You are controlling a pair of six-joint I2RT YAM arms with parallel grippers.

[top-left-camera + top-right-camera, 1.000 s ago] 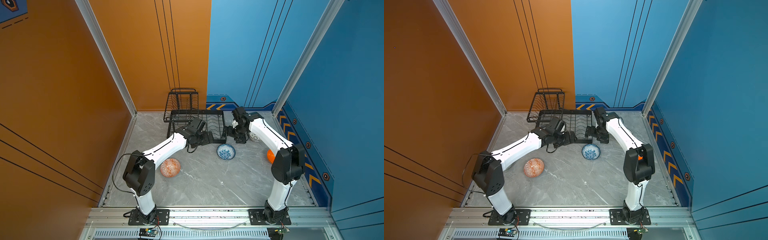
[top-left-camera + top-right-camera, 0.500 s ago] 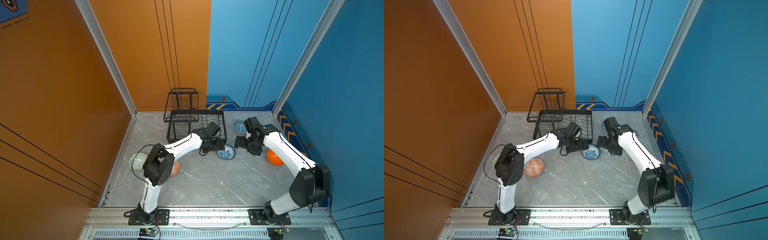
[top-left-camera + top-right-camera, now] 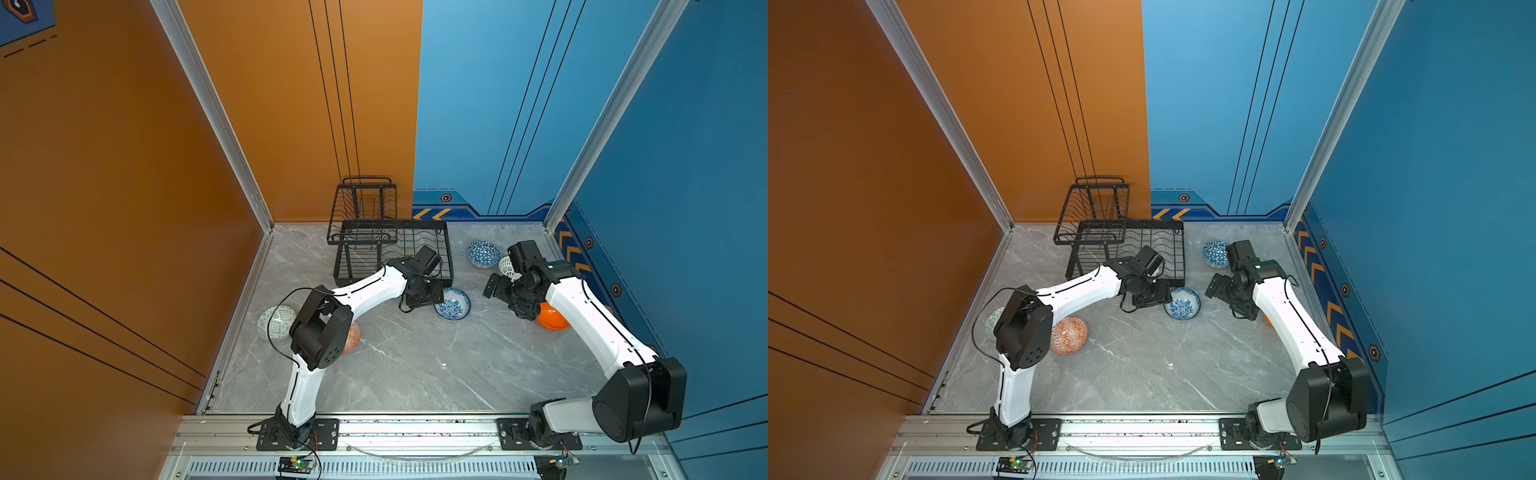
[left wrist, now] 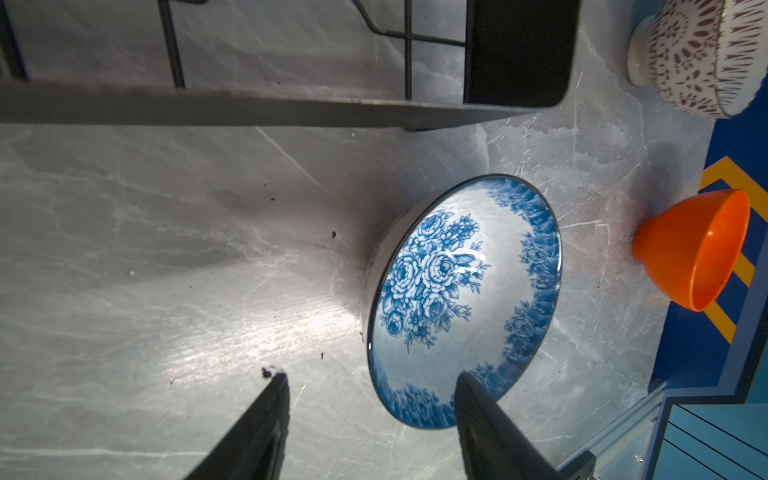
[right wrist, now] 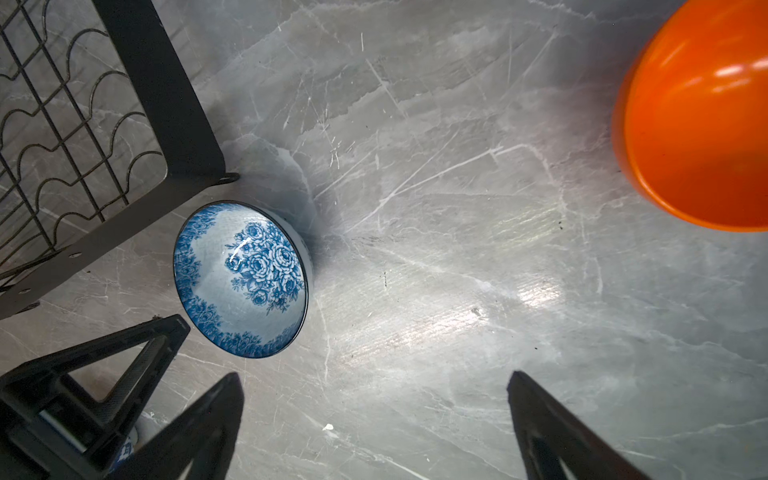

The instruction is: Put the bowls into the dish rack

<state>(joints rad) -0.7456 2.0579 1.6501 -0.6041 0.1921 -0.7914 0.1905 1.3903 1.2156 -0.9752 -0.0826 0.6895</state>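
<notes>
Left jaws parted, straddling the rim of the floral bowl (image 4: 457,291), just beside the dish rack (image 5: 160,95). Right jaws wide, empty, over open worktop (image 5: 415,291).

A: Where is the floral bowl (image 3: 1183,305)?
B: On the table, just near the right front corner of the dish rack (image 3: 1154,223). The left gripper (image 3: 1162,297) is at its left rim.
A: And the others?
B: The triangle bowl (image 3: 1213,254) stands right of the rack. The orange-white bowl (image 3: 1070,334) is near left, beside the left arm. The right gripper (image 3: 1216,287) is apart, right of the floral bowl.
</notes>
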